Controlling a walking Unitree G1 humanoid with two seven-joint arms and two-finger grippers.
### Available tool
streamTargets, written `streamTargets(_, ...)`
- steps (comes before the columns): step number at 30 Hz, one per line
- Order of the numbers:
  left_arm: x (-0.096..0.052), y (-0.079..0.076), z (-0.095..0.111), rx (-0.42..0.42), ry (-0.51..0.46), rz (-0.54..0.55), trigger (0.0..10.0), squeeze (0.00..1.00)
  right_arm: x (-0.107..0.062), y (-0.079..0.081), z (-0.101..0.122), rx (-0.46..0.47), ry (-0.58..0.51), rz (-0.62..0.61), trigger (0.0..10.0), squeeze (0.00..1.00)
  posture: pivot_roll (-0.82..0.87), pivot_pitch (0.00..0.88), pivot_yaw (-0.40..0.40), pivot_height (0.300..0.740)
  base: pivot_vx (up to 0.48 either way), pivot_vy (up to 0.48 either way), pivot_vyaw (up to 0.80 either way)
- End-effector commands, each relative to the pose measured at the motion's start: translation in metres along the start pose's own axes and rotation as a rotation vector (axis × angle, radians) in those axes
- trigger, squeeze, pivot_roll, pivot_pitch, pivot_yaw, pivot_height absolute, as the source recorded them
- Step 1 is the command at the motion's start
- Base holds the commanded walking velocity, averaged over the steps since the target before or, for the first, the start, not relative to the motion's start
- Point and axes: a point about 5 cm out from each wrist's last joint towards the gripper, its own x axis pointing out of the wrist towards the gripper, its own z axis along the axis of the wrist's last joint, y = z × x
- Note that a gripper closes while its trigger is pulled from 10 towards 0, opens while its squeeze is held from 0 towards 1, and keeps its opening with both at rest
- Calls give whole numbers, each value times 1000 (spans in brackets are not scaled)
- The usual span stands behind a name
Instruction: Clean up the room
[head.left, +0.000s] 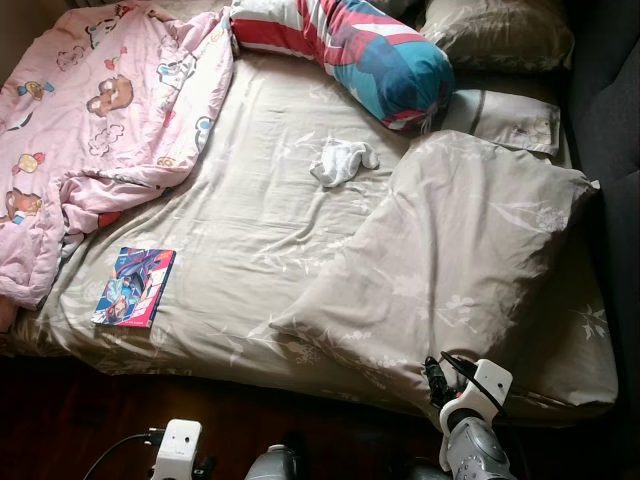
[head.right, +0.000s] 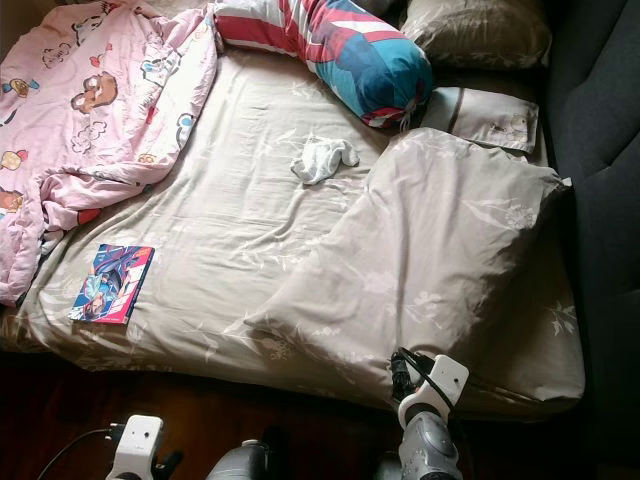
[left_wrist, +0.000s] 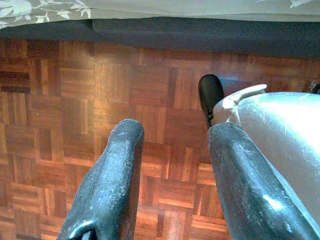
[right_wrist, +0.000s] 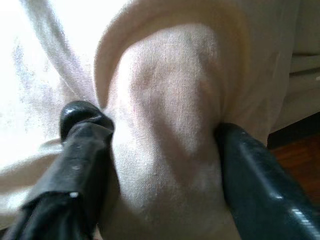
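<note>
Beige leaf-print sheets cover the bed (head.left: 250, 230), which sits on dark parquet floor (left_wrist: 75, 100). On it: one pink cartoon blanket (head.left: 90, 110) bunched at the left, one striped bolster (head.left: 350, 45), one white rag (head.left: 342, 162) mid-bed, one comic book (head.left: 135, 287) near the front edge, and one big beige pillow (head.left: 460, 250) (overhanging the front edge a bit). Right end effector (right_wrist: 160, 145) is clamped around a fold of that pillow at the bed's front edge. Left end effector (left_wrist: 170, 170) hangs released over the floor.

right claw (right_wrist: 160, 160) apparently clamped, left claw (left_wrist: 172, 175) spread
</note>
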Motion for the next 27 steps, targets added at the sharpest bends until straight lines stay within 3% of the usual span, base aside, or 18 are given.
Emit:
streamTargets(1,-6,6,-17,19,71,8,10000,0,-10,-3,-33,-1,127,-17,0,0,125,301,160,740,0,0,0)
streamTargets(27,2,-2,-2,9,50,-1,10000,0,-6,-13,-20,-59,100,-83,0,0,96,257,140,740,0,0,0)
